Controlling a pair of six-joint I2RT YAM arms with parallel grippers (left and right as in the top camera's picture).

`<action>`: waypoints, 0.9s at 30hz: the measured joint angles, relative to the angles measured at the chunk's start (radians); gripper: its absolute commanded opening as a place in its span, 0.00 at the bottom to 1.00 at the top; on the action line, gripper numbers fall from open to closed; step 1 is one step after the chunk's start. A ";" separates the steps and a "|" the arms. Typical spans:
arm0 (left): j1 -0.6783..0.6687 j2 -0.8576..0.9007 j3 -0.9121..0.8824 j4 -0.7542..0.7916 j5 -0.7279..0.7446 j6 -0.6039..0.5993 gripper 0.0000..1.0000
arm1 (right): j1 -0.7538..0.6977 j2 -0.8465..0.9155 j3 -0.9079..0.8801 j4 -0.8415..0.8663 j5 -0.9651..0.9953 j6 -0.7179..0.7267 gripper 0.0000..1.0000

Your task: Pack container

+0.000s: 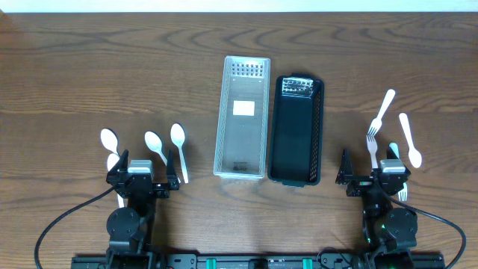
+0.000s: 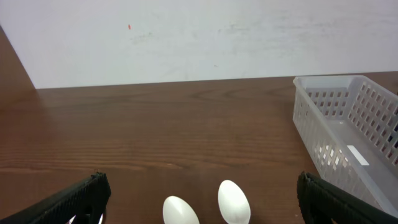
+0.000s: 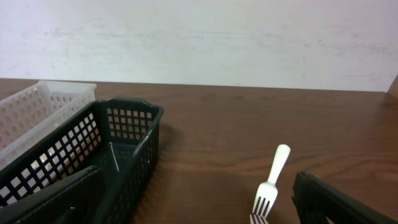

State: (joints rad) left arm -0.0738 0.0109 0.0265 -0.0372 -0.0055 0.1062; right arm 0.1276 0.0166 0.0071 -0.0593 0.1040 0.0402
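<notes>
A clear plastic basket (image 1: 242, 118) and a black plastic basket (image 1: 296, 128) stand side by side mid-table, both empty. Several white plastic spoons (image 1: 178, 149) lie at the left; two show in the left wrist view (image 2: 234, 201). White plastic forks (image 1: 382, 112) and a spoon (image 1: 410, 140) lie at the right; one fork and the tines of another show in the right wrist view (image 3: 271, 185). My left gripper (image 1: 142, 178) is open and empty at the near side of the spoons. My right gripper (image 1: 373, 178) is open and empty, at the near end of the forks.
The clear basket's corner shows at the right of the left wrist view (image 2: 348, 124). A white wall runs behind the table's far edge. Cables trail from both arm bases at the table's near edge.
</notes>
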 measured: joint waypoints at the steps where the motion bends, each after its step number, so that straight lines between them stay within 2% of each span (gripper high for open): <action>1: 0.000 0.000 0.000 0.000 0.000 0.000 0.98 | 0.000 0.000 0.000 0.000 0.000 0.000 0.99; 16: 0.000 0.000 0.000 0.001 0.000 0.000 0.98 | 0.000 0.000 0.000 0.000 0.000 0.002 0.99; 21: 0.000 0.000 0.002 -0.005 0.000 -0.014 0.98 | 0.000 0.000 0.000 0.000 -0.003 0.048 0.99; 27: 0.000 0.044 0.083 -0.171 0.002 -0.072 0.98 | 0.000 0.011 0.033 -0.082 -0.041 0.090 0.99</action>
State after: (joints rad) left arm -0.0738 0.0547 0.1093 -0.2085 -0.0032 0.0345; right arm 0.1276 0.0273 0.0402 -0.1417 0.0628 0.1299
